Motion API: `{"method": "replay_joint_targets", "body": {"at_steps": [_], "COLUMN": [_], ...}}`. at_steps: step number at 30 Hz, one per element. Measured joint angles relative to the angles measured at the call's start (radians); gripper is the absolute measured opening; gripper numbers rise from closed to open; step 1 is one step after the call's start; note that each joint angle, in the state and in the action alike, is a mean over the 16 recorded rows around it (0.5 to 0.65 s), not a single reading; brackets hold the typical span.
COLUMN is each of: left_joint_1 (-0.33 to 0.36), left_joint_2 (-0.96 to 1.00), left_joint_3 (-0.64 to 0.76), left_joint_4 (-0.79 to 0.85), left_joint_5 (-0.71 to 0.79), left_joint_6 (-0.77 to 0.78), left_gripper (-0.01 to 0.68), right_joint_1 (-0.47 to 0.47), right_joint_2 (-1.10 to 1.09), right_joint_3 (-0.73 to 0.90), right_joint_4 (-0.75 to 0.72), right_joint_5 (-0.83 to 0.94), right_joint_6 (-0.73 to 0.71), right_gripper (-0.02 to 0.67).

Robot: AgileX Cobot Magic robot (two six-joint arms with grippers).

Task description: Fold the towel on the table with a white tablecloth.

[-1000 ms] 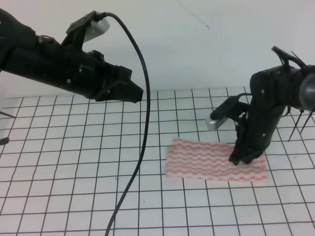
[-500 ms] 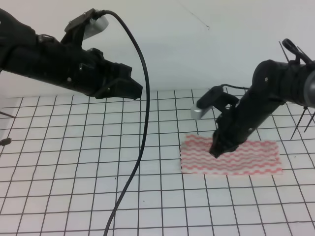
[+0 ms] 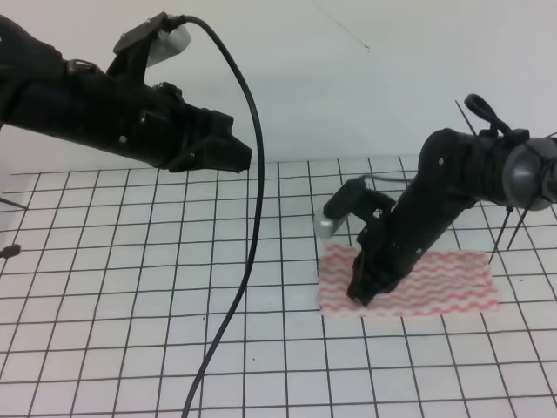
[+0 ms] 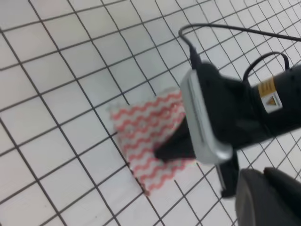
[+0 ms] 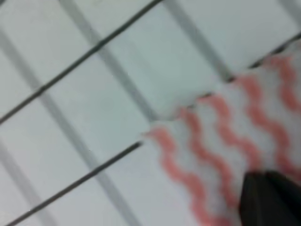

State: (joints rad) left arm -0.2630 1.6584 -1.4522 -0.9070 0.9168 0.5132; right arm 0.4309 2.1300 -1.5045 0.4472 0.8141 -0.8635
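The towel (image 3: 435,283), striped in pinkish-red and white waves, lies flat on the table with a white tablecloth (image 3: 130,287) right of centre. My right gripper (image 3: 361,292) points down with its tip on the towel's left part; its fingers look pressed together into one dark tip (image 4: 171,148). The blurred right wrist view shows the towel's corner (image 5: 221,136) and a dark fingertip (image 5: 268,200). My left gripper (image 3: 237,158) hangs high above the table at the left, far from the towel, and looks shut with nothing in it.
The left arm's black cable (image 3: 252,244) hangs down across the middle of the table to the front edge. Thin black rods (image 3: 513,231) stick out at the far right. A white wall stands behind the table.
The towel has shifted about one grid square to the right. My right gripper has moved from the towel's right part to its left part and dropped lower. The left arm has barely moved.
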Motion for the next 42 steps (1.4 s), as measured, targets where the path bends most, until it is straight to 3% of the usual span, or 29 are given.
{"method": "replay_joint_targets", "body": {"at_steps": [13, 28, 42], "left_joint_1": [0.026, 0.15, 0.158], "left_joint_2": [0.0, 0.0, 0.0], "left_joint_3": [0.0, 0.0, 0.0], "left_joint_4": [0.051, 0.058, 0.055], "left_joint_5": [-0.006, 0.109, 0.134], "left_joint_6": [-0.003, 0.068, 0.096], "left_gripper": [0.0, 0.0, 0.0], "right_joint_1": [-0.002, -0.001, 0.019], "right_joint_2": [-0.073, -0.053, 0.051], "right_joint_3": [0.0, -0.05, -0.194], "right_joint_4": [0.019, -0.021, -0.061], "right_joint_5": [0.007, -0.099, 0.024], "right_joint_6": [-0.165, -0.445, -0.469], "right_gripper": [0.015, 0.202, 0.231]}}
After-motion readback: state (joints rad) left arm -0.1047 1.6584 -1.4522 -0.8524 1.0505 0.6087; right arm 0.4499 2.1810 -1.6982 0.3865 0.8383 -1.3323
